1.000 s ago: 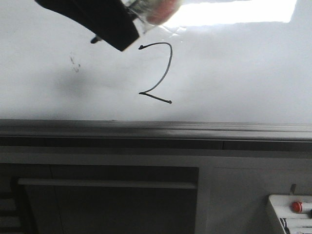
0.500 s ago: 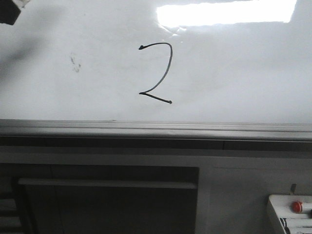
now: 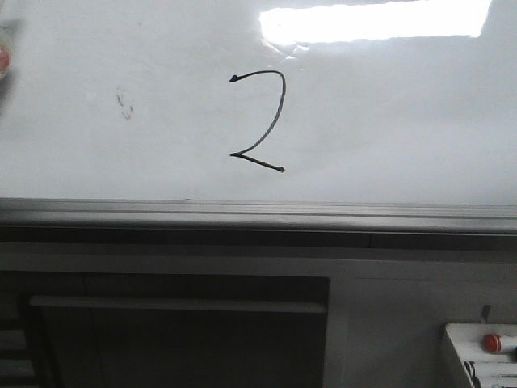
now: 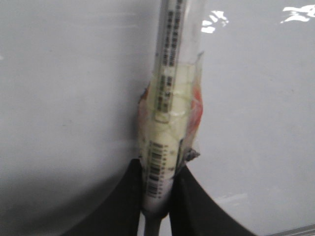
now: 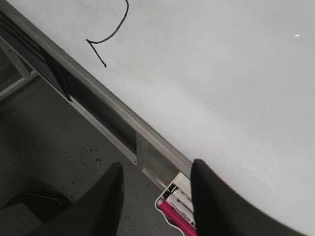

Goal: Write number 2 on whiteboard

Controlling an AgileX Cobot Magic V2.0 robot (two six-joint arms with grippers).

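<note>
A thin black number 2 (image 3: 260,121) is drawn on the glossy whiteboard (image 3: 388,113), near the middle of the board in the front view. Its lower part also shows in the right wrist view (image 5: 106,42). My left gripper (image 4: 156,196) is shut on a tape-wrapped marker (image 4: 167,123) with a barcode label, held over bare white board (image 4: 69,88). In the front view only a sliver of the marker's wrap (image 3: 4,56) shows at the far left edge, well away from the digit. My right gripper (image 5: 155,196) is open and empty, off the board beyond its frame.
A small dark smudge (image 3: 123,105) sits left of the digit. A bright light reflection (image 3: 376,20) lies along the board's top. The grey metal frame (image 3: 258,214) runs below. A white tray with markers (image 3: 485,347) stands at lower right, also under the right gripper (image 5: 179,209).
My left gripper with the marker has moved away from the digit to the left, leaving the front view almost entirely. The digit 2 now stands fully uncovered.
</note>
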